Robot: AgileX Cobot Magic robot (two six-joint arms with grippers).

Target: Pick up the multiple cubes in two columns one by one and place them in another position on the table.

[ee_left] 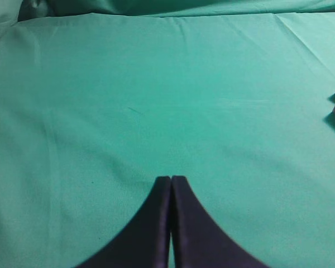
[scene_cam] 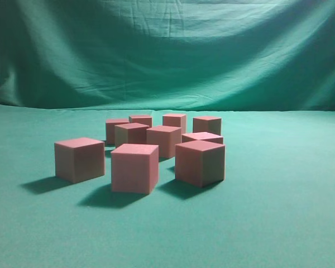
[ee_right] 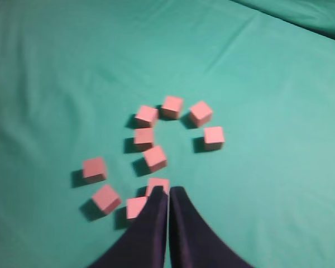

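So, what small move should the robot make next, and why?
Probably the right gripper should open its jaws and come down toward one cube just ahead of it. Both grippers are shut and hold nothing. The left gripper hangs over bare table, while the cubes lie loosely scattered below the right one.

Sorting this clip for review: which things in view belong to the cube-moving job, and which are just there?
Part of the job:
- cubes, ten loosely scattered
- table, green cloth
- left gripper, jaws shut, holding nothing
- right gripper, jaws shut, holding nothing

Just there:
- green backdrop cloth
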